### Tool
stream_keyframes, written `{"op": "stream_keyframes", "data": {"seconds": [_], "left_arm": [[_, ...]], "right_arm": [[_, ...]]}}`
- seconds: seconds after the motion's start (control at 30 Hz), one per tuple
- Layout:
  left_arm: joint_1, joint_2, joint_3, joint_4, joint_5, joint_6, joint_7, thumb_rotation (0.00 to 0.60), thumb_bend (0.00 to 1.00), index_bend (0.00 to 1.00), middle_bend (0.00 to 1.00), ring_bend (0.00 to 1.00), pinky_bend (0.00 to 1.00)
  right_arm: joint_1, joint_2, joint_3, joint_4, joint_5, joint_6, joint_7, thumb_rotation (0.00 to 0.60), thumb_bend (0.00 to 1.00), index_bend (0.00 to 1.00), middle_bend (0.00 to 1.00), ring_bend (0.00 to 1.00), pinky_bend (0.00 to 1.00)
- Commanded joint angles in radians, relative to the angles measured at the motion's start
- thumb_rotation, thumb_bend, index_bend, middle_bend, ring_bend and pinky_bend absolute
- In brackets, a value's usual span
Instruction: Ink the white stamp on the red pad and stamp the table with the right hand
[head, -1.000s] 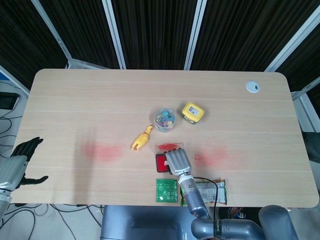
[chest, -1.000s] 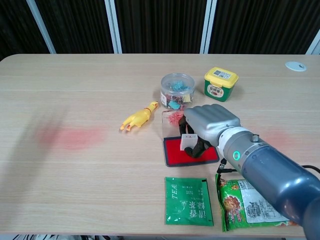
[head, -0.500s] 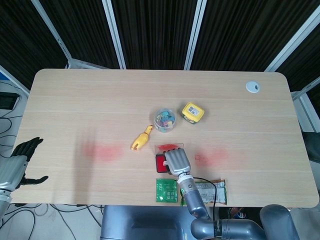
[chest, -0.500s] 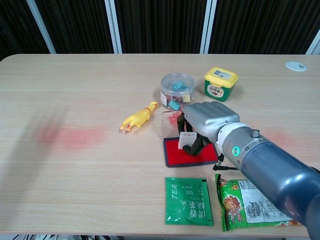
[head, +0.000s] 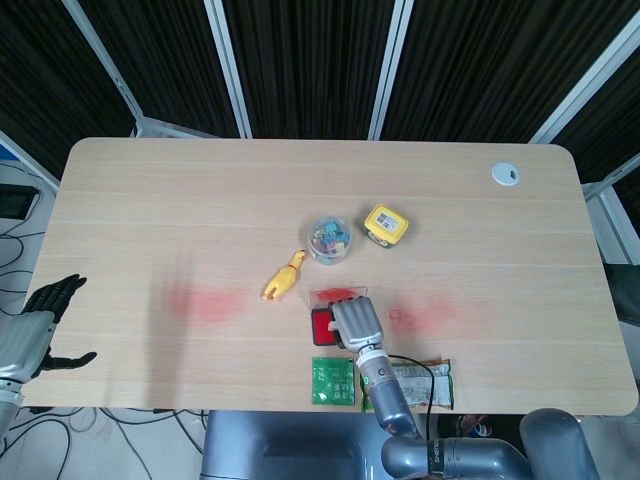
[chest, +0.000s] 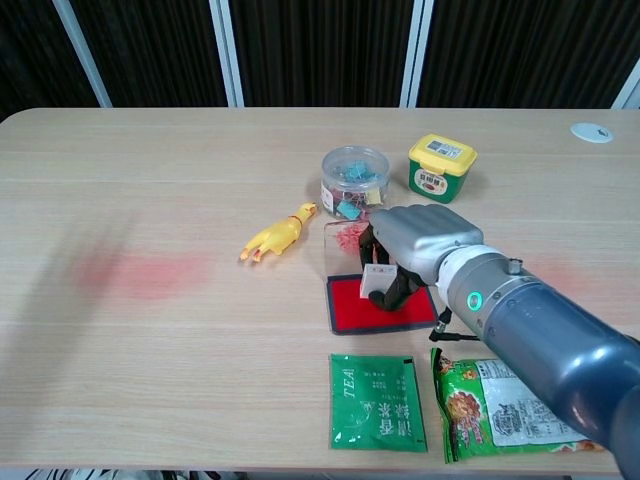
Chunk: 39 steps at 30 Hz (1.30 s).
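White square stamp (chest: 378, 281) gripped in the right hand (chest: 420, 245) over the red ink pad (chest: 380, 305).
Beside it lie a yellow rubber chicken (chest: 275, 235), clear clip jar (chest: 355, 181), yellow tub (chest: 441, 167), and green sachet (chest: 377, 401) reading "TEA"; left hand (head: 38, 325) hovers over the table's left edge, fingers spread.

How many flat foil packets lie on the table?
2. A green tea packet lies at the table's near edge, below the red pad; a snack packet lies beside it on the right, partly under the right arm.
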<state>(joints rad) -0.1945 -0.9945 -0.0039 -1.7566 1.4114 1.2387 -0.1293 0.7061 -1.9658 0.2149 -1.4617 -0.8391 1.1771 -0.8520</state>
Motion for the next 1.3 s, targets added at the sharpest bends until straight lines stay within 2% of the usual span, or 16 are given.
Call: {"op": "stream_keyframes", "data": {"seconds": [0.03, 0.4, 0.73, 0.87, 1.03, 1.3], "left_arm": [[0.0, 0.0, -0.001, 0.001, -0.002, -0.001, 0.001, 0.6, 0.0, 0.0, 0.0, 0.0, 0.0], [0.0, -0.003, -0.001, 0.002, -0.004, 0.0, 0.008, 0.6, 0.0, 0.0, 0.0, 0.0, 0.0], [0.006, -0.007, 0.0, 0.003, 0.003, 0.015, 0.016, 0.6, 0.0, 0.0, 0.0, 0.0, 0.0], [0.01, -0.011, 0.002, 0.005, 0.009, 0.024, 0.023, 0.6, 0.0, 0.0, 0.0, 0.0, 0.0], [0.014, -0.017, 0.002, 0.009, 0.013, 0.035, 0.034, 0.6, 0.0, 0.0, 0.0, 0.0, 0.0], [0.018, -0.024, 0.002, 0.01, 0.015, 0.043, 0.046, 0.6, 0.0, 0.0, 0.0, 0.0, 0.0]], "right_arm": [[-0.001, -0.007, -0.005, 0.014, 0.011, -0.005, 0.001, 0.6, 0.6, 0.76, 0.62, 0.5, 0.5], [-0.008, -0.01, -0.021, 0.032, 0.011, -0.006, 0.01, 0.6, 0.61, 0.75, 0.62, 0.5, 0.5], [-0.014, 0.042, -0.011, -0.059, -0.022, 0.029, 0.01, 0.6, 0.6, 0.75, 0.62, 0.5, 0.5], [-0.021, 0.074, 0.0, -0.105, -0.024, 0.044, 0.014, 0.6, 0.6, 0.75, 0.62, 0.5, 0.5], [-0.054, 0.174, 0.008, -0.186, -0.033, 0.076, 0.039, 0.6, 0.6, 0.76, 0.62, 0.5, 0.5], [-0.114, 0.27, -0.016, -0.2, -0.027, 0.079, 0.127, 0.6, 0.61, 0.75, 0.61, 0.5, 0.5]]}}
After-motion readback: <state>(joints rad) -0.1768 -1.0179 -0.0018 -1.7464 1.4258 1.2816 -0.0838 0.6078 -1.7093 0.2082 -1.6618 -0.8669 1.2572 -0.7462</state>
